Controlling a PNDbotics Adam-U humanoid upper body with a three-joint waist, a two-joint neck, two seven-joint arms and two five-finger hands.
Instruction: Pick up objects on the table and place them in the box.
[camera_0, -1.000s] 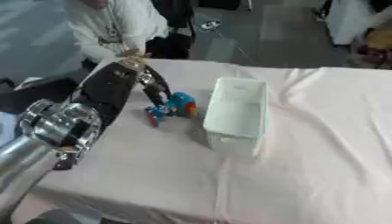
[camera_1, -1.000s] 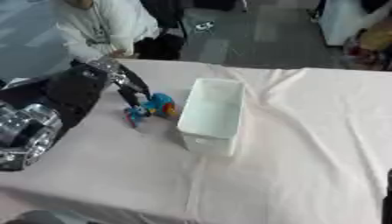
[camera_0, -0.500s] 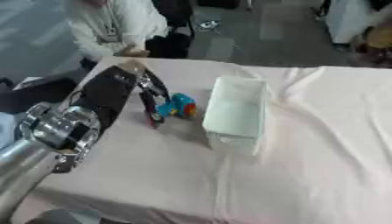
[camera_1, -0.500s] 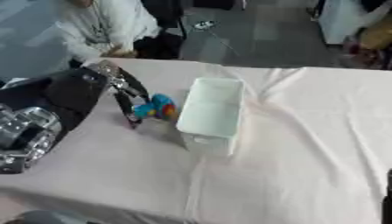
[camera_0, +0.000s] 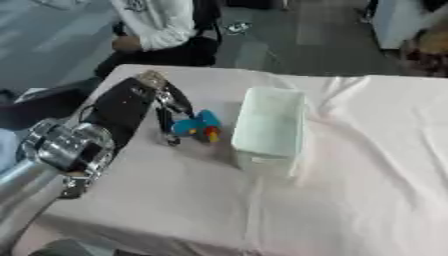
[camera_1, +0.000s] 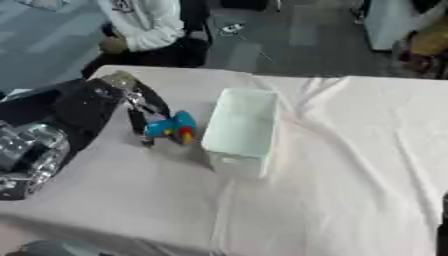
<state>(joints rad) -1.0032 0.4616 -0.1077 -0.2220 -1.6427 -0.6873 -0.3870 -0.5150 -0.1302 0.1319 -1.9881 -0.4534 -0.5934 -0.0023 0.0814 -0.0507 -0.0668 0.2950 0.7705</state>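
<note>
Left hand (camera_0: 156, 102) at blue toy (camera_0: 196, 126) – whether it grips cannot be told – just left of white box (camera_0: 269, 126) on table (camera_0: 350, 200).

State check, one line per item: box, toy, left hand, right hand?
white box: upright on the table, open top, nothing visible inside.
blue toy: on the table left of the box, not in it, with red and yellow bits.
left hand: fingers pointing down around the toy; whether it grips cannot be told.
right hand: not in view.
</note>
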